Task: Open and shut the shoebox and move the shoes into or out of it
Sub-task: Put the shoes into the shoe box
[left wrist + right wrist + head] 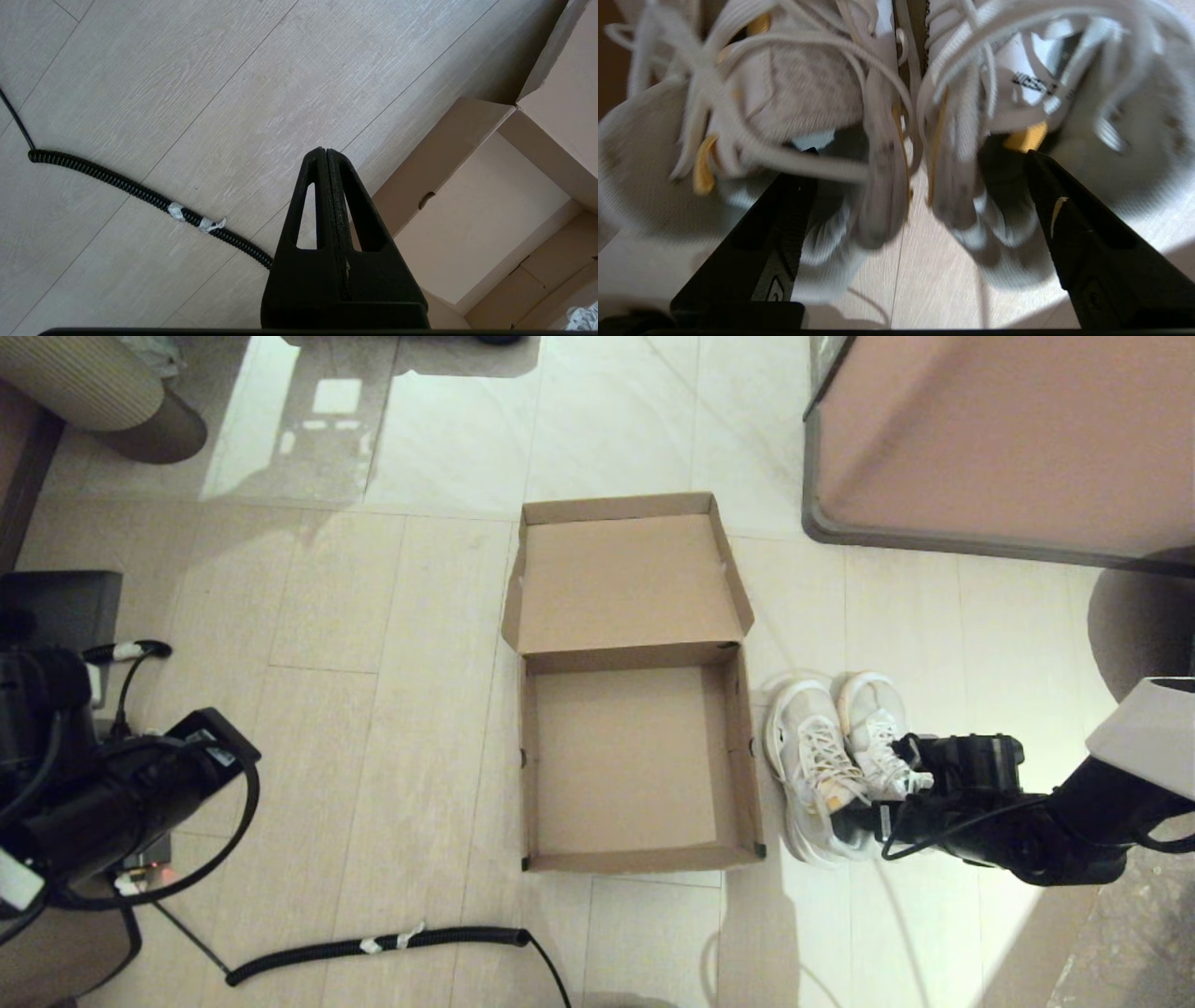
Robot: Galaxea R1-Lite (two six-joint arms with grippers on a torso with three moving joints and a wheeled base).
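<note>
The brown cardboard shoebox [742,756] lies open on the floor, its hinged lid [625,583] folded back on the far side; nothing is inside. Right of the box stand the white mesh shoes [822,747], side by side with toes pointing away. My right gripper [873,812] is open at their heels. In the right wrist view one finger [794,186] dips into one shoe [808,88] and the other finger [1045,186] into the second shoe [1111,102]; both inner collars lie between them. My left gripper [325,154] is shut on nothing, parked left of the box [476,219].
A coiled black cable [373,945] runs across the floor near the box's front left corner and shows under the left gripper [229,747] as cable [140,193]. A large pinkish-brown block with a dark rim [999,439] stands at the far right.
</note>
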